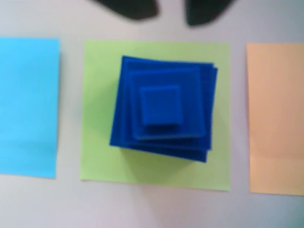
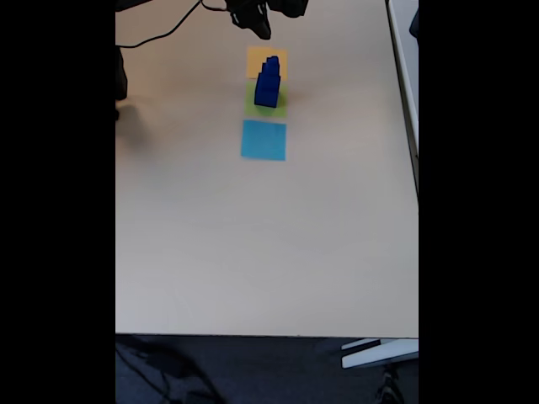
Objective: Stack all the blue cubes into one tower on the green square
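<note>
In the wrist view the four blue cubes form a tower [image 1: 164,109] on the green square [image 1: 99,161]: large cube [image 1: 122,128] lowest, two medium cubes [image 1: 194,95] on it, small cube [image 1: 160,105] on top, each slightly skewed. A light-blue square [image 1: 28,107] lies left of the green one, an orange square [image 1: 275,118] right. The pincer [image 1: 170,10] hangs above with its two dark fingertips [image 1: 130,8] spread apart, gripping nothing. In the fixed view the tower [image 2: 268,82] stands on the green square between the other two squares
</note>
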### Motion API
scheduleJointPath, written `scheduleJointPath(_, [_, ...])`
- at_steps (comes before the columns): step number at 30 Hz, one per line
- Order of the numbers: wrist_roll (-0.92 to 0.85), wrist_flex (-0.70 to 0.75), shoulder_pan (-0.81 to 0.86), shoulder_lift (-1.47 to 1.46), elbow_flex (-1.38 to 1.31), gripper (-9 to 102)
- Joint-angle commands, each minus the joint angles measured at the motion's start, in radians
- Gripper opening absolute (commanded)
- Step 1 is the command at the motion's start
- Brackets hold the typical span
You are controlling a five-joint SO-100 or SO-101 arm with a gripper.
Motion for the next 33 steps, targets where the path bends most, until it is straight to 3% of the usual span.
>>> scheduleJointPath(1, [-0.094,-0.028,0.021,0.077,-0.067,0])
scheduleJointPath(19, [-0.244,0.081,0.006,0.259,-0.023,0])
scheduleJointPath(26, [-0.298,0.044,0.029,0.46,0.225,0])
scheduleJointPath(33, [-0.359,-0.144,0.041,0.729,0.635,0])
